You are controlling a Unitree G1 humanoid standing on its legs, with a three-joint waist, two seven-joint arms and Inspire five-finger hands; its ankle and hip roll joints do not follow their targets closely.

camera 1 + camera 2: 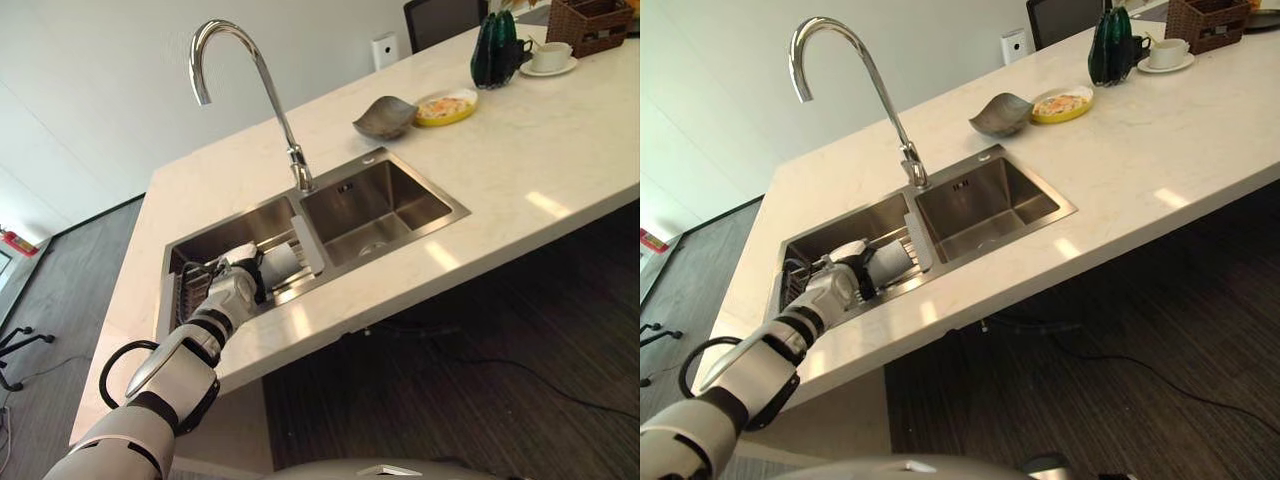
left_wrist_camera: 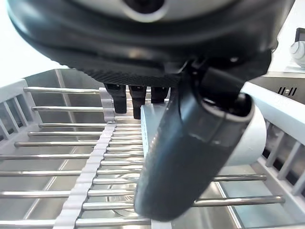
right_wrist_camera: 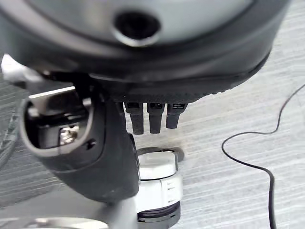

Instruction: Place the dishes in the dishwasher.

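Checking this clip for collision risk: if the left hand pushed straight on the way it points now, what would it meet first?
The left hand is in the wire rack in the sink's left basin, holding a white cup. Straight on, the cup would probably reach the rack's end wall by the divider first; depth is hard to judge.

Left robot hand (image 1: pixel 232 288) down in left basin of sink (image 1: pixel 440 215), closed around white cup (image 1: pixel 278 262) over wire rack (image 1: pixel 190 285); grey bowl (image 1: pixel 385 118) and yellow plate (image 1: pixel 446 107) on worktop (image 1: pixel 520 150).

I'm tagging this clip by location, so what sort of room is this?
Most likely a kitchen: a pale countertop holds a double steel sink with a tall curved faucet, and a wire dish rack sits in one basin, where the left hand reaches.
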